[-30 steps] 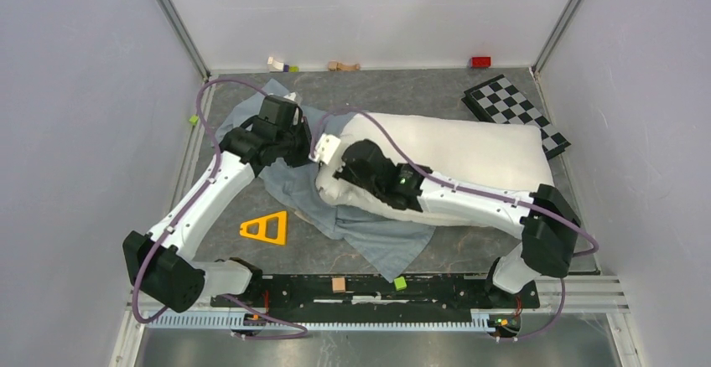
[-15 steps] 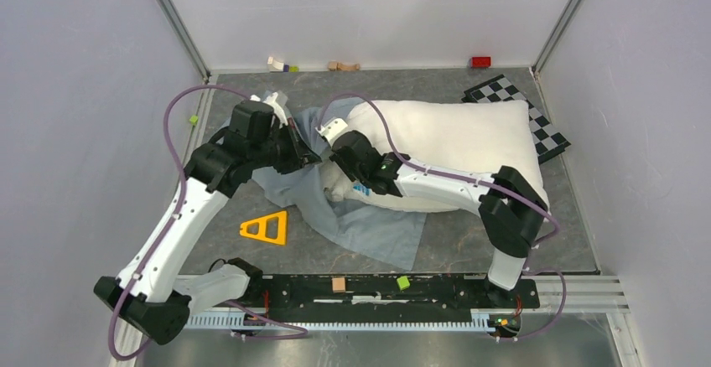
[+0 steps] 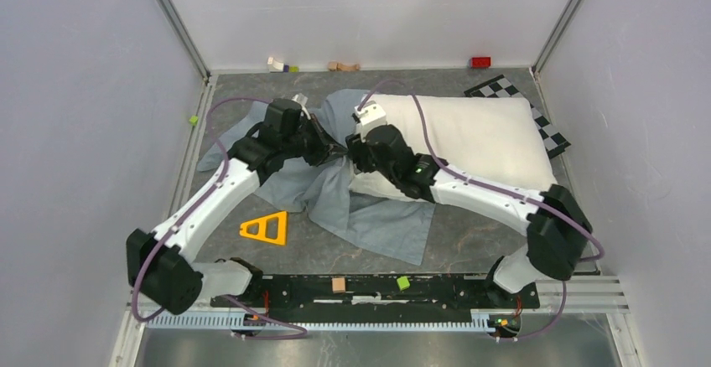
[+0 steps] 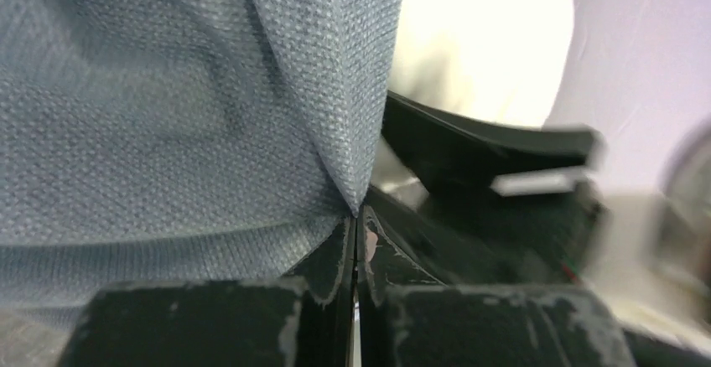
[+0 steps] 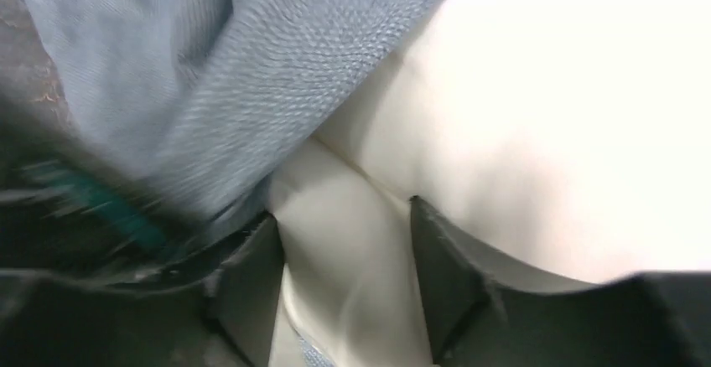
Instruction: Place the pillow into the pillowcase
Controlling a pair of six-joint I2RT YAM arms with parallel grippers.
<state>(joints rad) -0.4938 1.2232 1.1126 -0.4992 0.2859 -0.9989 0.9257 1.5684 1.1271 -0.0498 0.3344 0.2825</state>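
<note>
The white pillow [image 3: 474,136] lies across the far right of the table. The blue-grey pillowcase [image 3: 373,216] spreads wrinkled in front of its left end, and a flap is drawn up over that end. My left gripper [image 3: 334,151] is shut on a pinched edge of the pillowcase [image 4: 168,116], with the jaws pressed together at the cloth [image 4: 355,216]. Behind the cloth the pillow [image 4: 486,40] shows. My right gripper [image 3: 354,145] sits at the pillow's left end beside the left gripper. It [image 5: 342,212] is open, with a soft fold of pillow [image 5: 537,90] bulging between its fingers, and the pillowcase [image 5: 251,57] hangs over its left finger.
An orange triangle [image 3: 265,227] lies near the left arm. A checkered board [image 3: 503,89] pokes out behind the pillow at the far right. Small blocks [image 3: 342,66] and a red one [image 3: 480,61] sit along the far wall. Two cubes [image 3: 339,284] rest on the front rail.
The right gripper has opened and moved toward the far side at the pillow's left end. The left gripper, still shut on the pillowcase, pulled the cloth rightward over that end.
</note>
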